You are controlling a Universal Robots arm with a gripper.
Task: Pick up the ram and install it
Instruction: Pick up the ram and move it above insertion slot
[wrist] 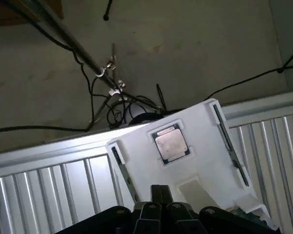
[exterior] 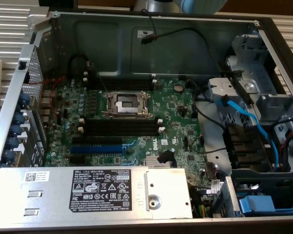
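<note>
Dark, thin ram point(wrist: 229, 142) sits edge-on in white tray point(wrist: 205, 151); jaws closed on nothing.

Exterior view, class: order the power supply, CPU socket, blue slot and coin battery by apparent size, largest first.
1. Power supply, by far the largest.
2. CPU socket.
3. Blue slot, roughly as long as the socket but much narrower.
4. Coin battery.

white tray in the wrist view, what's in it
A processor chip in the middle pocket and two dark ram sticks, one along each side. The gripper covers the tray's near end.
</note>
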